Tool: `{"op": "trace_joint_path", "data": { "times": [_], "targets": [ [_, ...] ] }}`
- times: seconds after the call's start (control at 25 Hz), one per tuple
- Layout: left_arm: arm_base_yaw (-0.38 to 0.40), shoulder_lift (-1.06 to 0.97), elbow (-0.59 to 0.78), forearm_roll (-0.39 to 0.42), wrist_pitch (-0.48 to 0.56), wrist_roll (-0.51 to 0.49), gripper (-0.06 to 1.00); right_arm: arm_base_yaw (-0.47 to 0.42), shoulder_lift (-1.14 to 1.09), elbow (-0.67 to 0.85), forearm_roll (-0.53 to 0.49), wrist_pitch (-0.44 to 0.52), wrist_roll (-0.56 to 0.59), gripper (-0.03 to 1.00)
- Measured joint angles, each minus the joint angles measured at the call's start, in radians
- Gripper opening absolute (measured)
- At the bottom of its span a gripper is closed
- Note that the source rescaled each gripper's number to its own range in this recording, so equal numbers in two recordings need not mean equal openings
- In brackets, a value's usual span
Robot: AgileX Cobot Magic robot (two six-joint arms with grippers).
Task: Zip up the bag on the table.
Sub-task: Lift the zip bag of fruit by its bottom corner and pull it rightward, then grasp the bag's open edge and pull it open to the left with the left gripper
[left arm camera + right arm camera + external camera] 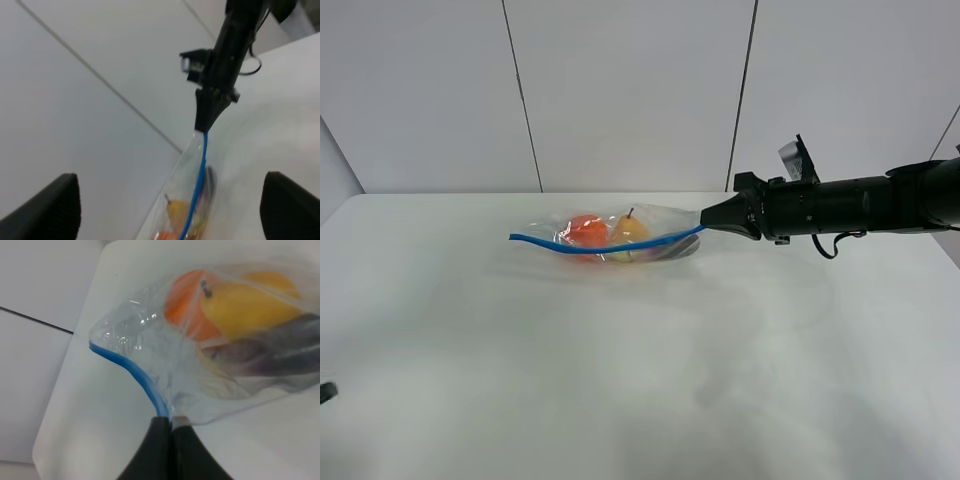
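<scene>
The clear crinkly bag [620, 232] lies at the back middle of the white table [620, 380], holding orange, yellow and dark purple fruit. Its blue zipper strip [600, 246] runs along the near edge. My right gripper [706, 223] reaches in from the right and is shut on the right end of the strip; the right wrist view shows the jaws [171, 426] pinched on the blue strip [142, 382]. My left gripper [170, 190] is open and empty, well away from the bag [192, 210]. Only a dark tip of the gripper [325, 392] shows at the table's left edge.
A grey panelled wall [620, 90] stands right behind the table's far edge. The right arm [860, 205] stretches over the back right of the table. Bare white tabletop spreads in front of the bag.
</scene>
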Motion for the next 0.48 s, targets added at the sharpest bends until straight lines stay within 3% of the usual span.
{"op": "trace_joint_path", "data": {
  "times": [0.2,0.48],
  "targets": [
    [0.0,0.203,0.0,-0.237,-0.005,0.249,0.94,0.0,0.0,0.0,0.0,0.002,0.001,0.0],
    [0.0,0.53,0.0,-0.557,-0.001,0.725,0.94,0.0,0.0,0.0,-0.002,0.002,0.004,0.0]
  ]
}}
